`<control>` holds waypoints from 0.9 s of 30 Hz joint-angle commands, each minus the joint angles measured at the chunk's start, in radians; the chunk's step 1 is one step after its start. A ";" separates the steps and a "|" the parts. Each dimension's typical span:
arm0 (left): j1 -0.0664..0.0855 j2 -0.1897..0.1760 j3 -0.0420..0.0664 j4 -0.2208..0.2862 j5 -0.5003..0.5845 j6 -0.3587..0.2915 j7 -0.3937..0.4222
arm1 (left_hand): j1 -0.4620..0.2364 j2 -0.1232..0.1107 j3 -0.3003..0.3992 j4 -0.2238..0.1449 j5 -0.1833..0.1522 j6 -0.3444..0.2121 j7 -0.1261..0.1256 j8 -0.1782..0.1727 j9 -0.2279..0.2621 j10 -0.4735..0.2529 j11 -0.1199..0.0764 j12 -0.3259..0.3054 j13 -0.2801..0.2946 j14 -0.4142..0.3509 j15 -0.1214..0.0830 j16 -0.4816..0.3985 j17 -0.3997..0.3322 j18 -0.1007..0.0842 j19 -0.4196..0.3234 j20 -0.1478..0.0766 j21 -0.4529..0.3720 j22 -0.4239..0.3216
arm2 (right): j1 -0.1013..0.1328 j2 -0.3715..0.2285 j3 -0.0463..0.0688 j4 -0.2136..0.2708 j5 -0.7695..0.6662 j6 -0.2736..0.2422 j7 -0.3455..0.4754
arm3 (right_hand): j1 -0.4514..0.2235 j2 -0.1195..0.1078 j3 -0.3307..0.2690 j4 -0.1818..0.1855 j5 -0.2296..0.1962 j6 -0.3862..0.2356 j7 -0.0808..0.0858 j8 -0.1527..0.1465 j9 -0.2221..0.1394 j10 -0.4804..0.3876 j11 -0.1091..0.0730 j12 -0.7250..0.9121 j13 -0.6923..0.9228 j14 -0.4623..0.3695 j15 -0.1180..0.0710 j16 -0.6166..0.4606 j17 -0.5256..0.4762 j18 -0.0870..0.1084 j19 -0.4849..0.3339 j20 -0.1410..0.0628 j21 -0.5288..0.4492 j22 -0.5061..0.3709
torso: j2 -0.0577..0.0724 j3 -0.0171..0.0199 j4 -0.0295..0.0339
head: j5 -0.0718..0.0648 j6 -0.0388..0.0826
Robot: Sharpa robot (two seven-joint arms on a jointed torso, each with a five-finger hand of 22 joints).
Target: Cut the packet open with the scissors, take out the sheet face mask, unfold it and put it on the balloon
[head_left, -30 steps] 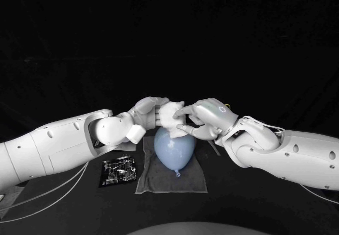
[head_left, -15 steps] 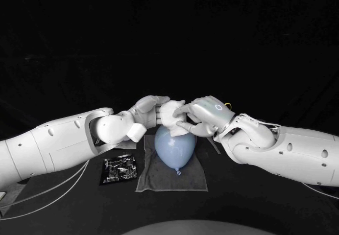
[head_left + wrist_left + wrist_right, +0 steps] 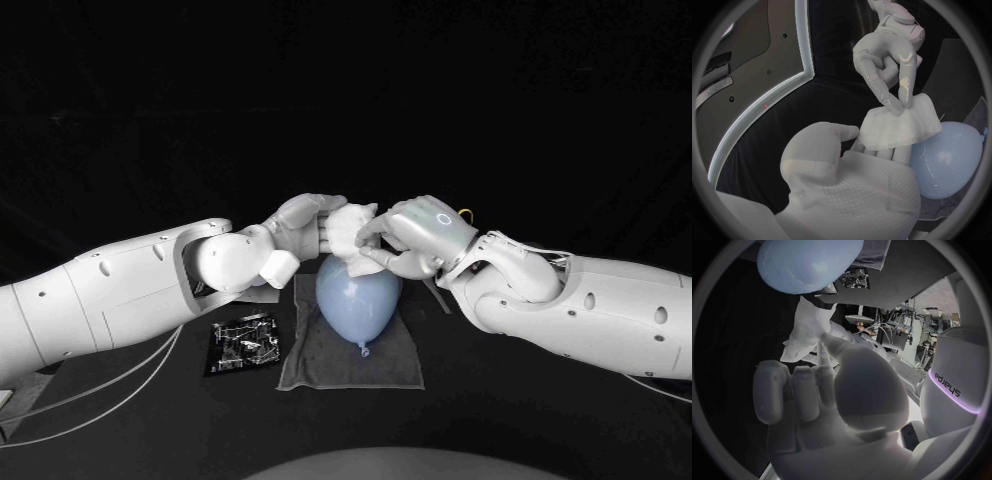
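Note:
A pale blue balloon (image 3: pixel 355 299) lies on a grey cloth (image 3: pixel 353 340) at the table's middle, its knot toward me. Just above its far end, both hands hold the folded white sheet mask (image 3: pixel 346 230). My left hand (image 3: pixel 296 230) grips it from the left. My right hand (image 3: pixel 411 238) pinches its right side. In the left wrist view the mask (image 3: pixel 898 125) hangs between my left fingers (image 3: pixel 879 155) and the right hand (image 3: pixel 889 60), over the balloon (image 3: pixel 948 160). In the right wrist view the mask (image 3: pixel 807 335) appears below the balloon (image 3: pixel 807 262), as that view is upside down.
The cut shiny black packet (image 3: pixel 241 345) lies on the table left of the cloth, under my left forearm. The cloth reaches a little past the balloon on each side.
My right hand has barely moved at the mask. The mask stays bunched between both hands; balloon, cloth and packet have not moved.

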 commanded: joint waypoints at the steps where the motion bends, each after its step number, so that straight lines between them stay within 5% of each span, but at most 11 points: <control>1: 0.002 0.003 0.002 0.007 0.005 0.030 0.008 | 0.002 0.011 -0.005 -0.001 -0.001 -0.005 0.064 -0.003 0.000 -0.005 0.000 -0.004 -0.001 -0.004 -0.002 -0.002 -0.001 0.009 0.004 0.000 0.006 0.002 | -0.002 -0.003 -0.001 -0.010 -0.029 0.031 -0.045 | 0.004 0.014 0.002 -0.007 -0.001 0.013 -0.001 0.007 0.004 0.082 -0.007 0.005 0.232 0.104 -0.008 0.004 0.263 -0.006 0.034 -0.008 0.008 0.166 | 0.000 0.0002 -0.0003 | 0.000 -0.001; 11: 0.002 0.003 0.002 0.003 0.005 0.029 0.011 | 0.002 0.011 -0.005 -0.001 -0.001 -0.005 0.064 -0.003 0.000 -0.005 0.000 -0.004 -0.001 -0.004 -0.002 -0.002 -0.001 0.009 0.004 0.000 0.006 0.002 | -0.004 -0.015 -0.001 0.007 -0.027 0.038 -0.048 | 0.005 0.016 0.012 -0.023 -0.001 0.045 -0.018 0.049 0.032 0.092 -0.022 0.026 0.244 0.104 -0.021 0.004 0.263 -0.012 0.047 -0.020 0.032 0.183 | 0.000 0.0002 -0.0003 | 0.000 -0.003; 27: 0.002 0.004 0.003 -0.011 0.005 0.028 0.018 | 0.004 0.012 -0.006 -0.003 -0.001 -0.005 0.066 -0.002 0.000 -0.005 0.000 -0.004 -0.001 -0.003 -0.002 -0.001 -0.001 0.009 0.006 0.000 0.006 0.002 | -0.014 -0.114 -0.002 0.112 -0.006 0.064 -0.039 | -0.019 0.006 0.060 -0.034 -0.001 0.032 -0.023 0.090 0.076 0.096 -0.028 0.034 0.249 0.104 -0.025 0.004 0.263 -0.019 0.059 -0.024 0.056 0.200 | -0.001 -0.0002 -0.0008 | 0.002 -0.006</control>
